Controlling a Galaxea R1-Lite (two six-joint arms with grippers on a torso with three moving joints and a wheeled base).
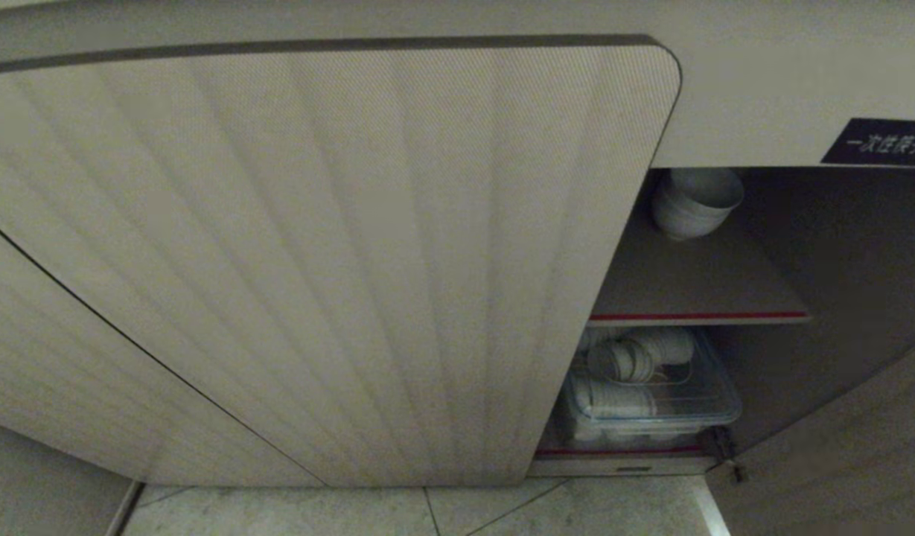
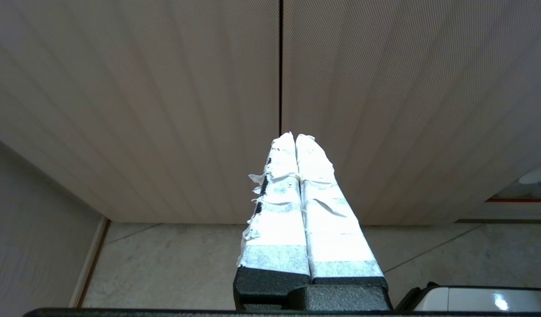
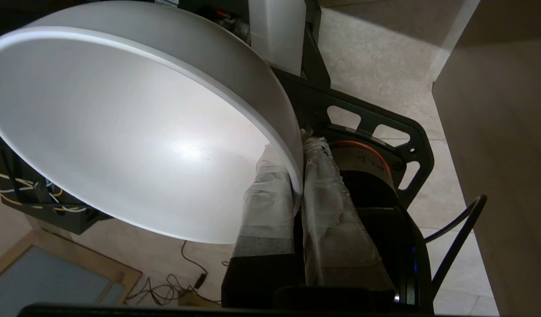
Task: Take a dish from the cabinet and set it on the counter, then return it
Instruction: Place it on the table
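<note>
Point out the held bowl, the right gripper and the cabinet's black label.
bowl point(image 3: 134, 132), right wrist view, inner wall.
right gripper point(image 3: 296, 152), right wrist view, between fingertips pinching the rim.
black label point(image 1: 878, 141), head view, its middle.

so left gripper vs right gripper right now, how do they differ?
The left gripper is shut on nothing, its taped fingers pressed together; the right gripper is shut on the rim of the dish, one finger inside the bowl and one outside. The left points at the closed ribbed cabinet doors; the right hangs over the robot's own base and the floor. Both have white-taped fingers.
</note>
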